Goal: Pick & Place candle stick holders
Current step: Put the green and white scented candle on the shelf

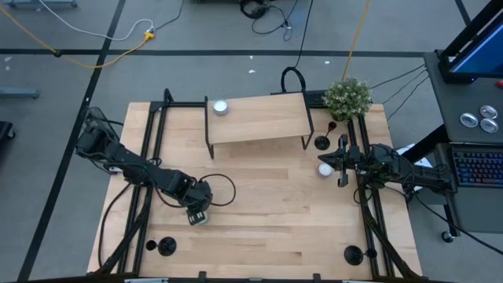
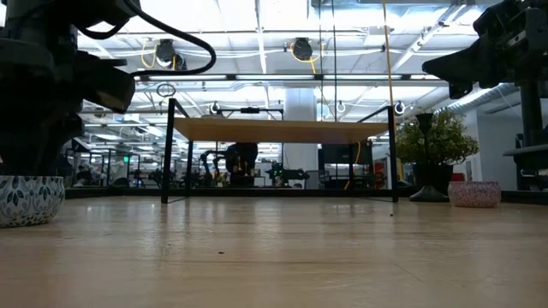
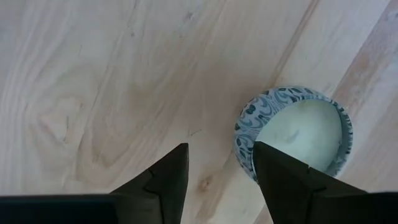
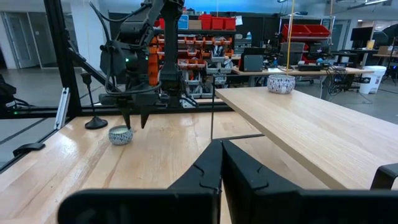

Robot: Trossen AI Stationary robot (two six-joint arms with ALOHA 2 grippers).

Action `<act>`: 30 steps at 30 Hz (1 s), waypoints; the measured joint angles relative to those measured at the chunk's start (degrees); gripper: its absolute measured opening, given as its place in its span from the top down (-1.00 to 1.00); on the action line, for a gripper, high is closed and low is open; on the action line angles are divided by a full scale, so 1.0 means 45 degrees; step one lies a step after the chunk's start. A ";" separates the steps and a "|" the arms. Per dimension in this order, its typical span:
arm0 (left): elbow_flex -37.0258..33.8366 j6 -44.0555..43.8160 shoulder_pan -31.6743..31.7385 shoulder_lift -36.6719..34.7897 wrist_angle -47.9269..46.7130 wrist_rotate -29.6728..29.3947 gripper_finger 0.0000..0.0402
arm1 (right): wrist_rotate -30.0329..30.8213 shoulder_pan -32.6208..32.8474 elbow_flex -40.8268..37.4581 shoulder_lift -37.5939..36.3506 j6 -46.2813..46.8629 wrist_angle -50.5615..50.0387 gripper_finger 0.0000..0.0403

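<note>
Left gripper (image 3: 216, 165) hung just above the table (image 1: 259, 204), fingers parted, one tip over a patterned tealight cup's (image 3: 292, 134) rim, nothing gripped. Right gripper (image 1: 343, 162) waited clenched shut, empty, near the table's right edge. Candle stick holders: one (image 1: 166, 246) stood at the front left corner, another (image 1: 353, 254) front right.

**What the views hide**

In the left wrist view one finger (image 3: 283, 180) covers part of the patterned bowl (image 3: 292, 134). In the low view this bowl (image 2: 30, 199) is cut by the picture's edge. From above, the candle stick holders (image 1: 167, 246) (dark discs with cups) barely show their stems.
</note>
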 joint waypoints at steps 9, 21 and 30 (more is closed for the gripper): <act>-0.0008 0.0121 0.0049 0.0000 0.0321 0.0056 0.36 | 0.0000 0.0002 0.0000 0.0002 0.0002 0.0000 1.00; 0.0007 0.0106 0.0063 0.0539 0.0748 -0.0145 0.94 | -0.0038 0.0002 0.0000 -0.0002 0.0005 0.0005 1.00; 0.0033 -0.0005 0.0138 0.0444 0.0807 0.0678 0.97 | -0.0044 0.0002 0.0000 0.0003 0.0427 0.0000 1.00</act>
